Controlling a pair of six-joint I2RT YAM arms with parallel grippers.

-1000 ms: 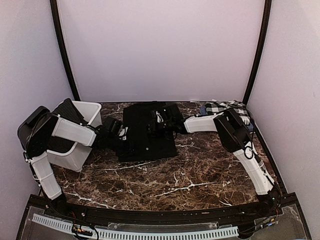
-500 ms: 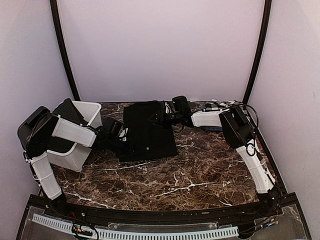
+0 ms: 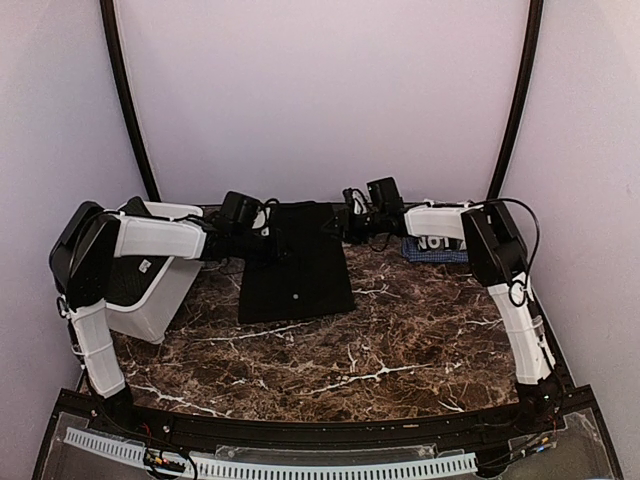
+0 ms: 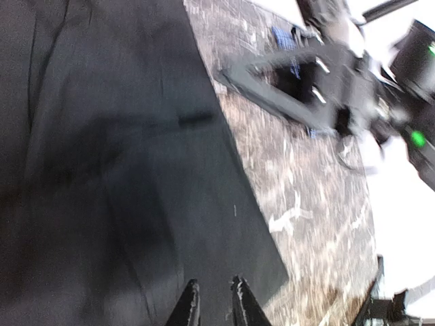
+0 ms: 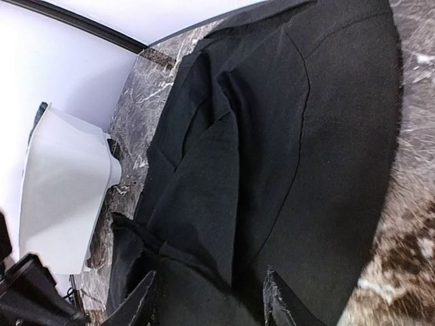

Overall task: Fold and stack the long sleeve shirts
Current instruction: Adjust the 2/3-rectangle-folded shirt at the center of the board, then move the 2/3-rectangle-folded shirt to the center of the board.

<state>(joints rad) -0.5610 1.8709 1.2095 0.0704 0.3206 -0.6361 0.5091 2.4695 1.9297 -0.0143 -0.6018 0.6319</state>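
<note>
Left arm point(image 3: 160, 238) and right arm point(image 3: 520, 322): white shells, black joints, loose black cables. Left gripper point(image 4: 216, 309) and right gripper point(image 5: 212, 302) are all black.

Layout on the tabletop point(image 3: 400, 345)
Folded shirt point(image 3: 296, 268) in the middle; bin point(image 3: 158, 298) to its left, lettered shirt point(image 3: 436, 246) to its right.

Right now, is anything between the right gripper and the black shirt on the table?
Nothing visible does. The right gripper hangs open over the black shirt, with only its cloth showing between the fingers. The white bin sits beyond the shirt's left edge, out of that path.
</note>
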